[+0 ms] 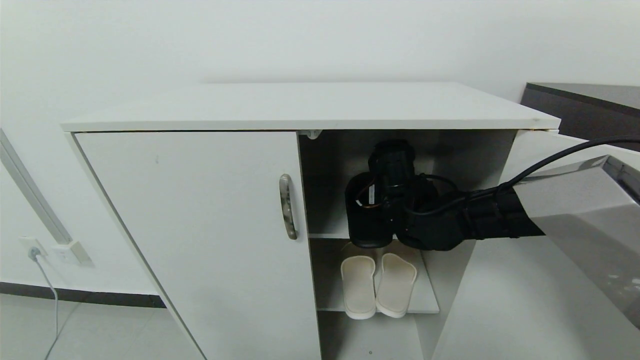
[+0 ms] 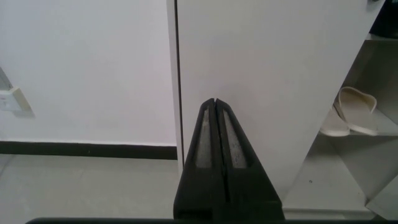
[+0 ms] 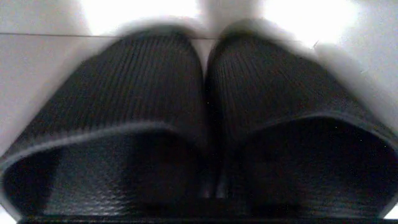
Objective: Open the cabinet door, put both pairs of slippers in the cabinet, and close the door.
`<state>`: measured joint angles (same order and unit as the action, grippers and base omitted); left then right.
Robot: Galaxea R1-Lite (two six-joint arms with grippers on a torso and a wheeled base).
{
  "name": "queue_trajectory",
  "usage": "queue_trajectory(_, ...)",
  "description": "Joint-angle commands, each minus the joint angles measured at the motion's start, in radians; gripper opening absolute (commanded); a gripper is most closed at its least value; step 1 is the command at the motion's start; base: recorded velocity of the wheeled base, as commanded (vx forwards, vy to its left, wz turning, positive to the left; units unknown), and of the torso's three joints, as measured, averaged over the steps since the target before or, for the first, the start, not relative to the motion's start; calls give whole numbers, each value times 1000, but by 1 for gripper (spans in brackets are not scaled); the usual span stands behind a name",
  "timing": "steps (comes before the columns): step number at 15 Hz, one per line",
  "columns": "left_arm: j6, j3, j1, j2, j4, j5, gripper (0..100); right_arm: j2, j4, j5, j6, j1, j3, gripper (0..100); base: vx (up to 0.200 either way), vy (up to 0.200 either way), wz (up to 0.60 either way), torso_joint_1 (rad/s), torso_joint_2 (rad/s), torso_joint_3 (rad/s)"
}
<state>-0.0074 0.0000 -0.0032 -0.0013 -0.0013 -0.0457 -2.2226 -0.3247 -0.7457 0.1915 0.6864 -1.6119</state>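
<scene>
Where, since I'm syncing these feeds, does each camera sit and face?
Head: on the head, looking down at the cabinet; right arm is inside.
Left wrist: on left arm, facing the closed door; shut left gripper shows.
Right wrist: inside the cabinet, close on black slippers.
Shared: head and left wrist both show white slippers.

Four slippers (image 1: 358, 287), one cabinet (image 1: 300, 105)

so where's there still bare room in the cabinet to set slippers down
The upper shelf is bare between the closed left door and the black slippers standing on it. The lower shelf is crowded: the white slippers take its middle, leaving thin strips either side. The cabinet floor below is bare.
</scene>
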Motion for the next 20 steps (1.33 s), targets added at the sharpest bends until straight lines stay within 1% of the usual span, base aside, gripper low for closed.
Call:
queue_trajectory(1,0,0,0,1,0,0,0,-3,1,-1,-1,1,7,100,0,0,0,0,0,0)
queue_trajectory(3,0,0,0,1,0,0,0,38,-4,-7,-7,18,60,100,0,0,0,0,0,0)
queue_trajectory(5,0,0,0,1,0,0,0,119,-7,-12,-6,48,145,100,0,0,0,0,0,0)
queue_trajectory(7,0,0,0,1,0,0,0,219,-22,-18,0,87,260,100,0,0,0,0,0,0)
queue_trajectory(10,0,0,0,1,0,0,0,357,-93,-18,-7,131,445,100,0,0,0,0,0,0)
queue_trajectory(11,0,0,0,1,0,0,0,388,-106,-15,-4,144,488,100,0,0,0,0,0,0)
queue_trajectory(13,0,0,0,1,0,0,0,488,-146,13,-1,200,638,100,0,0,0,0,0,0)
queue_trajectory(15,1,0,0,1,0,1,0,569,-200,78,-17,269,770,100,0,0,0,0,0,0)
queue_trajectory(18,1,0,0,1,0,0,0,569,-283,98,-20,309,865,100,0,0,0,0,0,0)
queue_trajectory(20,4,0,0,1,0,1,0,518,-335,97,-20,309,876,100,0,0,0,0,0,0)
